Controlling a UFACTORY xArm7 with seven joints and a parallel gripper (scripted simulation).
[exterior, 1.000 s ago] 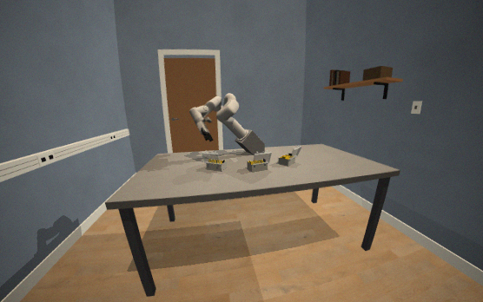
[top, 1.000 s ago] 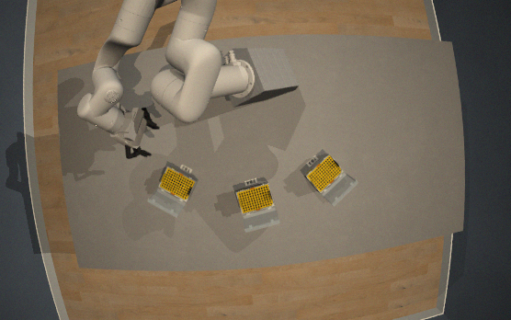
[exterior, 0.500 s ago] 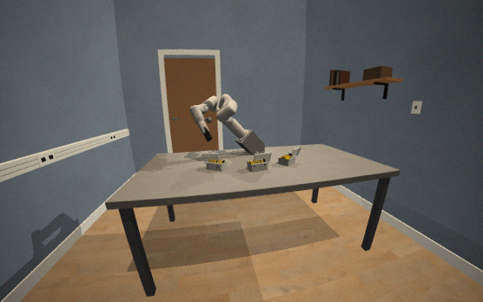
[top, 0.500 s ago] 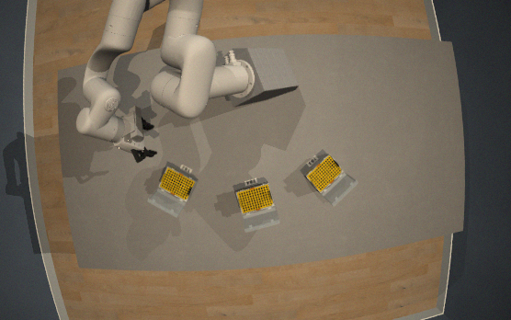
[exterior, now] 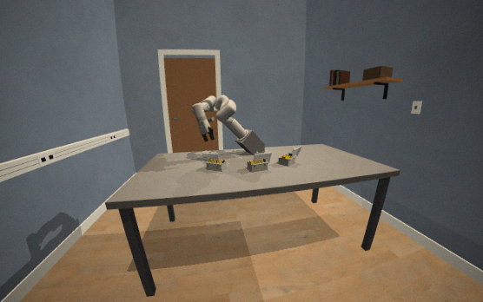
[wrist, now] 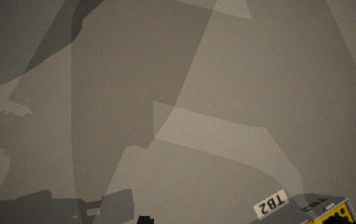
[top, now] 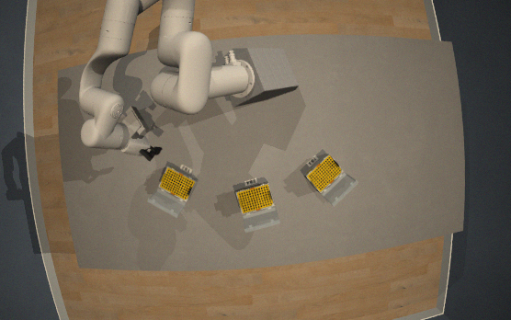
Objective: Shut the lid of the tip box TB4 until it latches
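Three grey tip boxes with yellow racks stand flat in a row on the bench, all with lids open: a left box, a middle box and a right box. In the wrist view the left box's corner shows at the bottom right with the label TB2. The other two labels are too small to read. My gripper is open and empty. It hangs well above the bench, just behind and to the left of the left box.
The arm's grey base block sits at the back of the grey bench. The arm's elbow reaches over the back left area. A door and a wall shelf stand away from the bench.
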